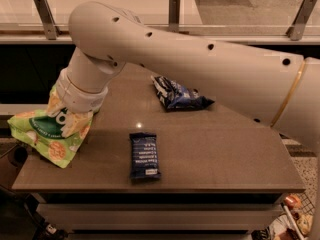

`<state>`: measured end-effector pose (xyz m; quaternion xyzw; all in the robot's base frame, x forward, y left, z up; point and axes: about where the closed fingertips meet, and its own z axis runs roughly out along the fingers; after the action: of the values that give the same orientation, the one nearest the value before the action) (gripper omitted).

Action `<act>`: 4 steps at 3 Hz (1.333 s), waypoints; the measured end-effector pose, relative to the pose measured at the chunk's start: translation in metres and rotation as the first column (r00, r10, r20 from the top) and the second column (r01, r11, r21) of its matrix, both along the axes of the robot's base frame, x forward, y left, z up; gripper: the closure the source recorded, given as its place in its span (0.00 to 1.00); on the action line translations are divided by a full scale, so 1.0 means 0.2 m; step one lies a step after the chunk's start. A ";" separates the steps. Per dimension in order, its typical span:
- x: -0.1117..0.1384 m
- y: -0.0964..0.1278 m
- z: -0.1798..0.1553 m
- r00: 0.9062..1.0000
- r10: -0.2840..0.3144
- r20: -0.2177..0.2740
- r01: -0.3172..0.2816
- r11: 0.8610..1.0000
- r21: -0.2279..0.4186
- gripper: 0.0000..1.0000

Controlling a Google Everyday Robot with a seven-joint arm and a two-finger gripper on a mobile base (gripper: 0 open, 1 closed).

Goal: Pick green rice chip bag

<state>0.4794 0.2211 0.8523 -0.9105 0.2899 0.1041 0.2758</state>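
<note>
Camera view shows you the gripper (69, 118) at the table's (225, 154) left edge, its pale fingers (76, 125) clamped on the upper part of the green rice chip bag (46, 140). The bag is tilted and juts out past that edge, with its top hidden under the wrist. The thick arm (200, 59) sweeps across the back of the table from your right. A small dark bar wrapper (145, 155) lies flat near the front, well apart from the bag, and a dark blue and white bag (177, 95) lies further back, just below the arm.
</note>
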 end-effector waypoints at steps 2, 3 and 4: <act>-0.02 0.04 -0.01 1.000 -0.006 0.018 0.002 0.975 0.220 1.00; -0.06 0.07 -0.10 1.000 -0.013 -0.029 0.023 0.923 0.385 1.00; -0.06 0.07 -0.09 1.000 -0.013 -0.029 0.023 0.923 0.385 1.00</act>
<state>0.4673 0.2355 0.8343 -0.8346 0.2756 0.1682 0.4464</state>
